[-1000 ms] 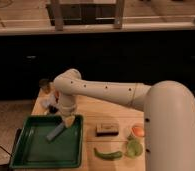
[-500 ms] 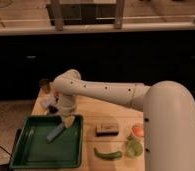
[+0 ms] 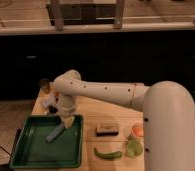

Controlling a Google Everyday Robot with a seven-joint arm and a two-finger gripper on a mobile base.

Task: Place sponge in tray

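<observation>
Sponge (image 3: 56,133) unmoved in tray (image 3: 36,152), gripper (image 3: 67,123) still over it

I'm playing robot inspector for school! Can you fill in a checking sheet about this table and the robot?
Surface: wooden table, with things standing on it.
Job's things: the sponge lies slanted inside the green tray, in its far right part.
Clutter: tan block with dark front side, long green vegetable, small orange thing and pale green round thing, all right of the tray; dark can at the table's far left corner.
Grippers: the gripper hangs over the tray's far right part, right by the sponge's upper end; whether they touch cannot be told.
Cables: a thin dark one at the left edge, beside the tray.
Surroundings: dark cabinet fronts behind the table.
</observation>
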